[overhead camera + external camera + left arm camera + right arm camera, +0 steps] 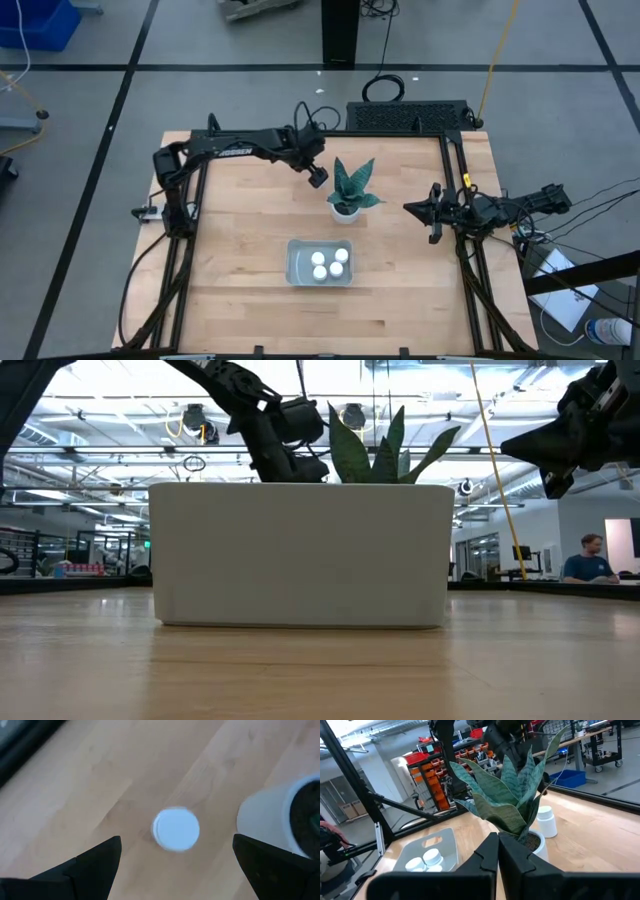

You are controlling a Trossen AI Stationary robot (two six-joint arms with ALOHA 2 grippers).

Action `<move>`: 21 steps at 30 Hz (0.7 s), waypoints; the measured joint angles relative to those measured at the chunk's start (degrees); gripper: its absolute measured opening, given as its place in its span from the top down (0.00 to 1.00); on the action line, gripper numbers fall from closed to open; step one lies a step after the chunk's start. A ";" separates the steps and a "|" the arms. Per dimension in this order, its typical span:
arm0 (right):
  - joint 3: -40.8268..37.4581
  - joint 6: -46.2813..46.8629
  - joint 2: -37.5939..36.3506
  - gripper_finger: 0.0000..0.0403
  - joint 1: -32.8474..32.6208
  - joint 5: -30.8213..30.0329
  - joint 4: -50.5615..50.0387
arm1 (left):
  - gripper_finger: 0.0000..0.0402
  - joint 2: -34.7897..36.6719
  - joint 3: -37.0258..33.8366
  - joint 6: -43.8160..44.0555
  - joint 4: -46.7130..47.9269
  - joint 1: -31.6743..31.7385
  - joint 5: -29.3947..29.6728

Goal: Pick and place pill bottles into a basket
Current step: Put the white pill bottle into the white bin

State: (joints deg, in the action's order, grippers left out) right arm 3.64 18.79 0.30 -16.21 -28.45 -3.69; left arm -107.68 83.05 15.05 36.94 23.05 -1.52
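Observation:
The grey-blue basket (pixel 320 262) lies on the table's near middle with several white pill bottles (pixel 329 263) standing in it; its wall fills the middle of the low view (pixel 300 555). One more pill bottle (pixel 175 829) stands upright on the wood beside the plant's white pot (pixel 265 820); it also shows in the right wrist view (pixel 546 821). My left gripper (pixel 317 177) hangs open above this bottle, pointing down, one finger to each side of it and clear of it (pixel 177 865). My right gripper (pixel 420 210) is shut and empty, right of the plant (pixel 498 851).
A potted plant (pixel 349 190) with long green leaves stands in the table's middle, just behind the basket and between the two grippers. A black mat (pixel 405 117) lies at the far edge. Bare wood shows left and right of the basket.

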 joint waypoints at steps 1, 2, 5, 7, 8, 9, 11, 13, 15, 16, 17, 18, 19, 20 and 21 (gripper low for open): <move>0.00 0.00 0.00 0.99 0.00 0.00 0.48 | 0.03 -0.09 0.05 -0.20 -0.46 -0.08 0.07; 0.00 0.00 0.06 1.00 0.00 -0.01 1.37 | 0.03 -0.31 0.04 -0.67 -0.31 -0.16 0.20; -0.07 0.00 0.44 1.00 -0.02 0.06 5.12 | 0.03 -1.78 0.04 -0.96 -1.04 -0.49 0.93; -0.15 0.00 0.78 1.00 -0.02 -0.01 7.86 | 0.03 -2.37 0.02 -0.90 -1.10 -0.66 0.96; -0.15 -0.01 0.85 1.00 -0.02 0.00 9.20 | 0.03 -2.70 0.00 -0.92 -1.62 -0.64 0.96; -0.15 0.00 0.81 0.99 -0.02 -0.02 10.26 | 0.03 -2.94 0.02 -0.92 -2.27 -0.64 0.88; -0.15 0.00 0.77 0.99 0.00 -0.02 13.52 | 0.03 -3.65 0.02 -0.82 -2.34 -0.64 0.86; -0.13 0.00 0.89 0.99 0.00 -0.02 14.80 | 0.03 -3.98 -0.02 -0.57 -2.74 -0.61 0.84; -0.13 0.00 0.96 0.99 0.00 -0.02 15.57 | 0.03 -4.04 -0.01 -0.48 -3.70 -0.61 0.82; -0.13 0.00 0.97 1.00 0.00 -0.01 15.46 | 0.03 -4.07 0.00 -0.48 -3.83 -0.57 0.79; -0.13 0.00 1.01 1.00 0.00 -0.02 15.35 | 0.03 -4.14 0.00 -0.50 -3.76 -0.57 0.81; -0.13 0.00 1.03 1.00 0.00 -0.02 15.27 | 0.03 -4.24 0.00 -0.65 -3.71 -0.55 0.91; -0.11 0.00 1.01 1.00 0.00 -0.02 15.25 | 0.03 -4.32 0.00 -1.02 -3.81 -0.55 0.94; -0.11 0.00 1.01 1.00 0.00 -0.02 15.23 | 0.03 -4.35 0.00 -1.31 -4.08 -0.53 0.92; -0.11 0.00 1.02 1.00 0.00 -0.02 15.22 | 0.03 -4.35 0.00 -1.55 -4.20 -0.53 0.92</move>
State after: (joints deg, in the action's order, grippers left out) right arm 3.53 18.79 1.32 -16.21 -28.47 11.53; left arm -112.03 83.05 13.50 32.74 22.52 -0.60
